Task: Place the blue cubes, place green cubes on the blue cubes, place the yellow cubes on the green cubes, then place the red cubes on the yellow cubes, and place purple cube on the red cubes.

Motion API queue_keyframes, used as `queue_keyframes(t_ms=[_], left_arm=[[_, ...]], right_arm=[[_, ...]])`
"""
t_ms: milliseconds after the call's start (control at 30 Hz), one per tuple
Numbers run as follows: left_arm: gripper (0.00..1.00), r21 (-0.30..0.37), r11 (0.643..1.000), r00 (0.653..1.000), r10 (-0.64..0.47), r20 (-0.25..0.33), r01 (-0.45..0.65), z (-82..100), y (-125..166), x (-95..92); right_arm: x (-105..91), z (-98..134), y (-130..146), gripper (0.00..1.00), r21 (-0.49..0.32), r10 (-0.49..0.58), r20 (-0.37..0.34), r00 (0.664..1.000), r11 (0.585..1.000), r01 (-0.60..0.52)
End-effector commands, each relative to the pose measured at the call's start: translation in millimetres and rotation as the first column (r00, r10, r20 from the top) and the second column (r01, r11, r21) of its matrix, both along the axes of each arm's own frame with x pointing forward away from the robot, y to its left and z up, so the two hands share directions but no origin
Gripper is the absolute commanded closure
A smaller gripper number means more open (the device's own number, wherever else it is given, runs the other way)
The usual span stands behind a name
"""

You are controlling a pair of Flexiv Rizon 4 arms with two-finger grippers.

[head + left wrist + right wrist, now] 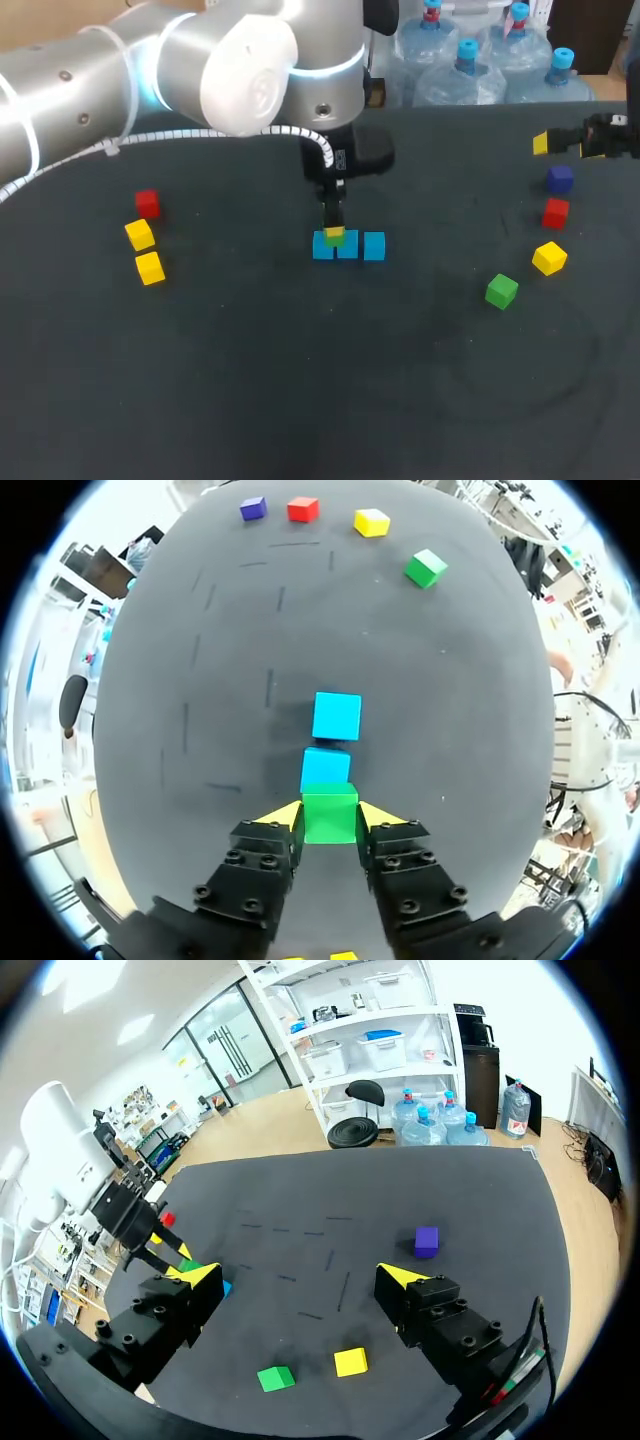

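My left gripper (330,816) is shut on a green cube (330,813), its yellow fingertips (283,813) pressing on two sides. The cube hangs low over the left end of a row of blue cubes (347,246) in mid-table. Two blue cubes (336,715) show ahead of it; what lies under it is hidden. In the head view the left gripper (333,228) stands upright over the row. My right gripper (300,1277) is open and empty, up at the far right (565,145). Near it lie a purple cube (559,179), a red cube (555,212), a yellow cube (549,258) and a second green cube (501,291).
At the left lie a red cube (147,203) and two yellow cubes (139,234), (150,268). The dark table top (300,380) is bare across its near half. My left arm (200,70) spans the far left of the table.
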State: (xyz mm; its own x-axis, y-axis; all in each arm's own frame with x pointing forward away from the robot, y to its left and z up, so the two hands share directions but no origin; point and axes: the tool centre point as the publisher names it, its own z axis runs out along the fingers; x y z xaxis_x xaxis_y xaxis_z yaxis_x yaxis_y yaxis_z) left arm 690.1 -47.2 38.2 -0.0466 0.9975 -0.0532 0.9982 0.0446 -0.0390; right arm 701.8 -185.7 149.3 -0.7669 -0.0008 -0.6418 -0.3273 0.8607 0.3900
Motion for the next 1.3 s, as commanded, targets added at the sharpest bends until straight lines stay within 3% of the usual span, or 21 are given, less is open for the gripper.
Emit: queue_keyframes(t_ms=[33, 1300], left_arm=[[1.0, -0.002, 1.0, 1.0, -0.012, 0.0, 0.012, -0.9, 1.8, -0.6], [1.0, -0.007, 0.999, 0.999, -0.034, 0.009, 0.034, 0.3, 8.7, 1.8]], right_arm=[[-0.6, 0.4, -0.1, 0.0, -0.002, -0.001, 0.0, 1.0, 1.0, 0.001], [-0.6, 0.4, -0.1, 0.0, -0.002, -0.001, 0.0, 1.0, 1.0, 0.001]])
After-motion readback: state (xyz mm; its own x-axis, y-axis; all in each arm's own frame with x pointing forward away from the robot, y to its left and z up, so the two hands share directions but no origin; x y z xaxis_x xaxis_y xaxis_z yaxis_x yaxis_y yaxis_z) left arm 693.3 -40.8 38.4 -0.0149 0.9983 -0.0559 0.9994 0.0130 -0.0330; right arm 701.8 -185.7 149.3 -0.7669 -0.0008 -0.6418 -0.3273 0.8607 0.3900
